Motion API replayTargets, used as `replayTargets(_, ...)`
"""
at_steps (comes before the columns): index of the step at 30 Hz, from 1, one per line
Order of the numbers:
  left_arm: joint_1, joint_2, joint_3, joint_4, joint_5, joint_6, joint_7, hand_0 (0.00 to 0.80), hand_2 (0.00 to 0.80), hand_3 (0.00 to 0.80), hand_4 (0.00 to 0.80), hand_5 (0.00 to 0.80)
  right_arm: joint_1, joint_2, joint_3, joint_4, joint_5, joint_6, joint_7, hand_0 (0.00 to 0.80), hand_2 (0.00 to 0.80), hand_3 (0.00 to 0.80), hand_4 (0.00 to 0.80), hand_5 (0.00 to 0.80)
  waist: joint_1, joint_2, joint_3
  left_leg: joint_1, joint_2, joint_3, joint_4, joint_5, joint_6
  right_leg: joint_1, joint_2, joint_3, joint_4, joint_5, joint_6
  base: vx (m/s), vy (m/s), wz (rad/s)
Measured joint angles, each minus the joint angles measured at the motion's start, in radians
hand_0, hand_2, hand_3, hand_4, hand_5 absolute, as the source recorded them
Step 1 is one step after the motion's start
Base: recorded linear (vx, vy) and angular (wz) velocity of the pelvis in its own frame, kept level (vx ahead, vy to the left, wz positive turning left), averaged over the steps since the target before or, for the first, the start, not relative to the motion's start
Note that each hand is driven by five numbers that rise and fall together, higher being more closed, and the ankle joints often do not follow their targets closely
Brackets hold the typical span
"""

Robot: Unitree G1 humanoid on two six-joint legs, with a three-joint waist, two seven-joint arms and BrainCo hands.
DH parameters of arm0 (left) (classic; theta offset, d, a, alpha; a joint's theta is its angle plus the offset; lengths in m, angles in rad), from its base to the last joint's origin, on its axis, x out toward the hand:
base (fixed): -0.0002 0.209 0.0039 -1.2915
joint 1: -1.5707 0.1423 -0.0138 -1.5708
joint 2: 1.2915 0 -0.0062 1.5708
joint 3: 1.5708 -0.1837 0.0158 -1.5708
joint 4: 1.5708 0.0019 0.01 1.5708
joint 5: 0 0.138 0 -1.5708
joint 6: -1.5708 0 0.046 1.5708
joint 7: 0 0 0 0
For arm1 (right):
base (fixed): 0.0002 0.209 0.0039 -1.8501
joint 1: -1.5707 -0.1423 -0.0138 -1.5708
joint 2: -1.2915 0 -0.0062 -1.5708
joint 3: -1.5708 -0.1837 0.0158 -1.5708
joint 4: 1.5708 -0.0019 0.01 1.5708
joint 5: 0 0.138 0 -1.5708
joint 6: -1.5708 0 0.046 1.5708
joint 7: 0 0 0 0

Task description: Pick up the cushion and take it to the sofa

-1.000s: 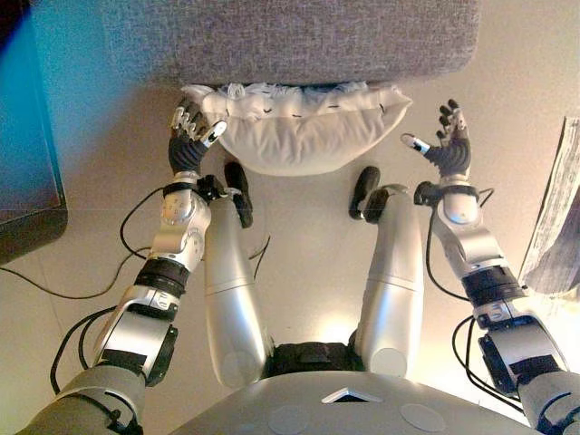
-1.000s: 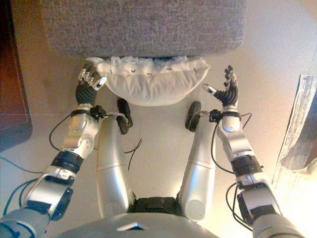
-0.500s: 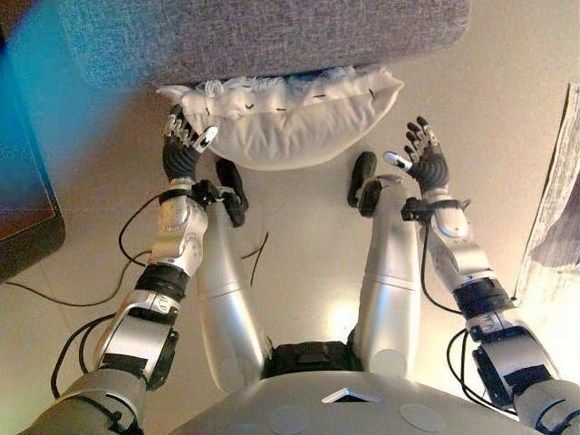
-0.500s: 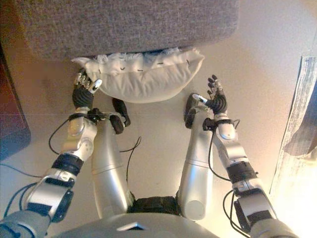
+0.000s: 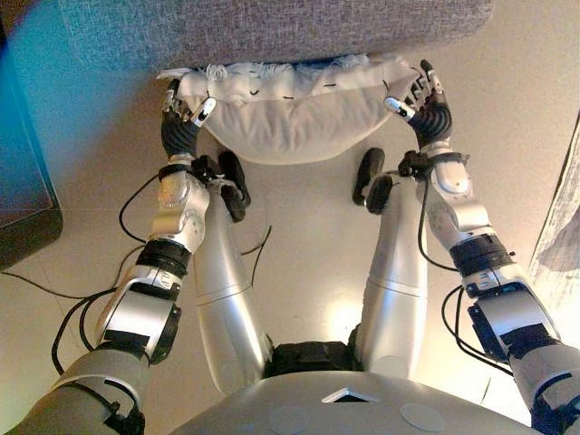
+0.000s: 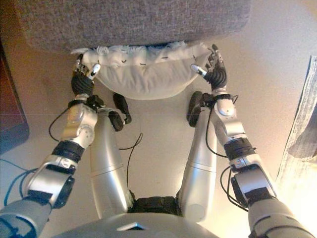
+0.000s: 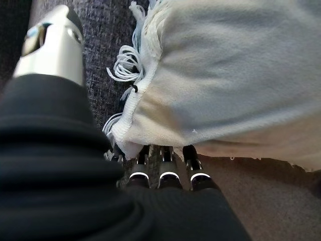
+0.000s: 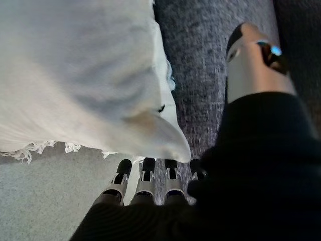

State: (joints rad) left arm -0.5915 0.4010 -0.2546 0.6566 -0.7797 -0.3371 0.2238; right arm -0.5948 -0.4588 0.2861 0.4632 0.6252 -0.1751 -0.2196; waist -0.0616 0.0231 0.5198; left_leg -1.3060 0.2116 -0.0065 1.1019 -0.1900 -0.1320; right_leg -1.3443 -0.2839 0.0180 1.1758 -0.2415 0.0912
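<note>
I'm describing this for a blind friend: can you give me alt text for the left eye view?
Seen from above, the robot has a white fringed cushion between its left hand and right hand, one at each end. The cushion lies on the pale floor against the base of a grey sofa.

Silver-grey arm shells with black joint bands (glossy, rounded). Dark ribbed covers over wrists and backs of left robot hand (image 5: 182,134) and right robot hand (image 5: 430,113). Silver fingers (image 7: 168,173), dark-tipped.

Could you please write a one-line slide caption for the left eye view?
Both hands, left hand and right hand, bracket the ends of the white cushion lying against the grey sofa.
</note>
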Motion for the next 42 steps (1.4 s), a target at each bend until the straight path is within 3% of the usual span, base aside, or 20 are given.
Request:
replayTargets(14,-0.044,0.002,0.000,0.010,-0.022,0.021,-0.014,0.000,0.000,0.000,0.000,0.000,-0.084,0.000,-0.001,0.031,0.036,0.007,-0.026,0.000,0.000,0.000,0.000,0.000,0.003,0.006,0.003,-0.031,-0.002,0.002,0.008,-0.002,0.004,-0.033,-0.001,0.006,0.007,0.000,0.001,0.000,0.000,0.00)
replayTargets(26,-0.079,0.005,-0.001,0.021,-0.040,0.068,-0.032,0.000,0.000,0.000,0.000,0.000,-0.092,-0.029,0.005,0.041,0.037,0.053,0.082,0.000,0.000,0.000,0.000,0.000,0.023,0.008,0.004,-0.050,-0.005,0.001,0.013,-0.002,0.006,-0.047,-0.006,0.005,0.010,0.002,-0.002,0.003,-0.008,0.00)
replayTargets(27,-0.086,0.006,-0.002,0.029,-0.040,0.071,-0.032,0.000,0.000,0.000,0.000,0.000,-0.094,-0.029,0.006,0.045,0.038,0.054,0.085,0.078,0.078,0.078,0.078,0.078,0.022,0.008,0.004,-0.051,-0.005,0.000,0.015,-0.002,0.006,-0.047,-0.006,0.005,0.011,0.002,-0.002,0.000,0.000,0.00)
replayTargets(28,-0.091,0.010,-0.003,0.033,-0.040,0.077,-0.032,0.000,0.000,0.000,0.000,0.000,-0.097,-0.029,0.008,0.050,0.038,0.055,0.092,0.251,0.251,0.251,0.251,0.251,0.021,0.008,0.004,-0.051,-0.005,0.000,0.016,-0.002,0.006,-0.047,-0.006,0.005,0.012,0.002,-0.002,0.000,0.000,0.00)
replayTargets(29,-0.094,0.011,-0.003,0.035,-0.040,0.082,-0.032,0.000,0.000,0.000,0.000,0.000,-0.101,-0.029,0.008,0.056,0.038,0.057,0.099,0.543,0.543,0.543,0.543,0.543,0.021,0.008,0.004,-0.052,-0.005,-0.001,0.017,-0.002,0.006,-0.047,-0.007,0.005,0.013,0.002,-0.002,0.000,0.000,0.00)
replayTargets(30,-0.098,0.012,-0.003,0.035,-0.040,0.087,-0.032,0.000,0.000,0.000,0.000,0.000,-0.107,-0.030,0.010,0.063,0.037,0.063,0.102,0.744,0.744,0.744,0.744,0.744,0.021,0.008,0.004,-0.052,-0.005,-0.002,0.019,-0.002,0.006,-0.047,-0.007,0.005,0.014,0.001,-0.001,0.000,0.000,0.00)
replayTargets(31,-0.101,0.012,-0.003,0.036,-0.040,0.089,-0.032,0.242,0.242,0.242,0.242,0.242,-0.112,-0.030,0.011,0.070,0.037,0.068,0.103,0.800,0.800,0.800,0.800,0.800,0.021,0.008,0.004,-0.054,-0.005,-0.002,0.019,-0.002,0.006,-0.048,-0.007,0.005,0.014,0.000,0.001,0.000,0.000,0.00)
replayTargets(32,-0.103,0.012,-0.004,0.036,-0.040,0.091,-0.032,0.609,0.609,0.609,0.609,0.609,-0.115,-0.031,0.011,0.076,0.037,0.073,0.103,0.800,0.800,0.800,0.800,0.800,0.021,0.008,0.004,-0.055,-0.005,-0.003,0.020,-0.002,0.007,-0.049,-0.007,0.005,0.014,0.000,0.001,0.000,0.000,0.00)
replayTargets(33,-0.108,0.013,-0.004,0.039,-0.040,0.096,-0.032,0.800,0.800,0.800,0.800,0.800,-0.121,-0.034,0.020,0.089,0.037,0.076,0.104,0.800,0.800,0.800,0.800,0.800,0.021,0.008,0.004,-0.058,-0.004,-0.003,0.022,-0.002,0.007,-0.051,-0.009,0.005,0.015,0.000,0.002,0.000,0.000,0.00)
replayTargets(42,-0.145,0.023,-0.025,0.072,-0.040,0.117,-0.032,0.800,0.800,0.800,0.800,0.800,-0.125,-0.054,0.045,0.111,0.037,0.121,0.117,0.800,0.800,0.800,0.800,0.800,0.018,0.004,0.007,-0.085,-0.008,-0.010,0.053,-0.013,0.020,-0.058,-0.017,0.003,0.025,0.002,0.006,0.002,-0.003,0.01)
